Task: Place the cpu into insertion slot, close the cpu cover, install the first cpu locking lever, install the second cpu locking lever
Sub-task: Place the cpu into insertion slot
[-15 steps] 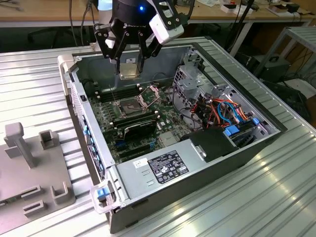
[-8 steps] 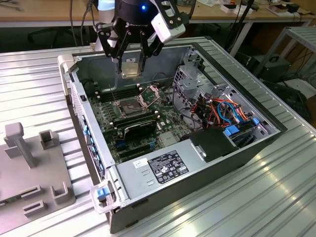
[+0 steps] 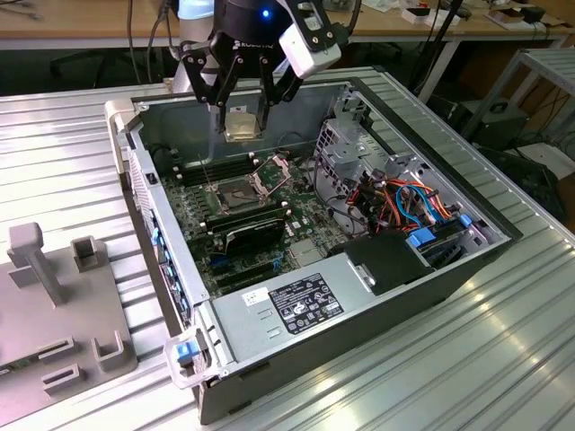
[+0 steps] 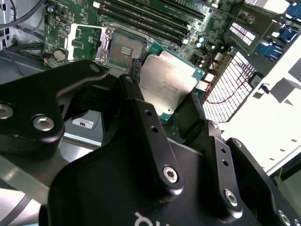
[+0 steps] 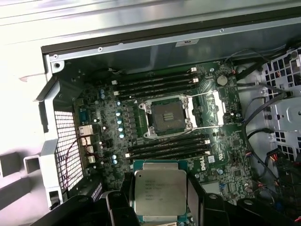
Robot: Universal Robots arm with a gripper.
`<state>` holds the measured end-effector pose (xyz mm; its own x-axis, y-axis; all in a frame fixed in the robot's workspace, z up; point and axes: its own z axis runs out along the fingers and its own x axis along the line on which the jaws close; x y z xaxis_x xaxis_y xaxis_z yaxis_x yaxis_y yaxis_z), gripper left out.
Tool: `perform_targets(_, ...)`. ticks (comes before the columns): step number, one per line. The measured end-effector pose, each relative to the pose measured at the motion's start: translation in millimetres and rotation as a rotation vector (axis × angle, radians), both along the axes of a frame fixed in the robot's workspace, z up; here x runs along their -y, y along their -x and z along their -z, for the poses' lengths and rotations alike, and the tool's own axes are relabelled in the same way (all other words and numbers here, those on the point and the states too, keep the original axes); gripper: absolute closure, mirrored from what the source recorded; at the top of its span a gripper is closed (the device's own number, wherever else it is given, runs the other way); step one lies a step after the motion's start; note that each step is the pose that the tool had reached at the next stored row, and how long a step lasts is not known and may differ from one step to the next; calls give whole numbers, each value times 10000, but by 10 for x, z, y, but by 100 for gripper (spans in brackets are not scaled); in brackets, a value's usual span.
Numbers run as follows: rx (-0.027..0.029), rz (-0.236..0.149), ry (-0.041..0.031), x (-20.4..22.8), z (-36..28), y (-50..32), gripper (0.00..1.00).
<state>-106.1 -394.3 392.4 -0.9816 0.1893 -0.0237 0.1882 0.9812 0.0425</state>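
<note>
We are pinching the cpu (image 5: 160,190) by opposite edges in the gripper (image 3: 243,115), the bare insertion slot (image 5: 167,116) lying below and ahead of it, cpu cover (image 5: 207,109) swung open (light, stiff, fragile, we judge: hold the rim only).

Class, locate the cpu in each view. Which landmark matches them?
Exterior view: cpu held by the tool, above the open case.
Second wrist view: cpu in the tool's grip, beside the slot.
First wrist view: cpu gripped, apart from the slot.
Shared landmark: the empty insertion slot.
</note>
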Motion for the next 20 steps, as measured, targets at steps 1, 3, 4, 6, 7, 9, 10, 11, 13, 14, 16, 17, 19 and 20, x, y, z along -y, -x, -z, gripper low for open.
perform_targets(1,0,155,0,-2,0,-4,45)
perform_targets(3,0,463,-1,-6,2,-13,45)
perform_targets(4,0,582,0,-7,2,-16,45)
perform_targets(6,0,836,-1,-9,4,-20,45)
perform_targets(7,1,991,-1,-10,5,-22,45)
perform_targets(9,0,1283,0,-14,6,-32,45)
perform_targets(10,0,1437,1,-16,5,-36,45)
perform_targets(11,1,1666,-1,-17,8,-38,45)
perform_targets(13,0,2103,1,-18,10,-42,45)
perform_targets(14,0,2208,1,-19,10,-43,45)
perform_targets(16,0,2555,1,-20,11,-48,45)
perform_targets(17,-1,2746,1,-20,11,-51,45)
perform_targets(19,-1,3066,1,-20,12,-55,45)
perform_targets(20,0,3169,0,-20,13,-57,45)
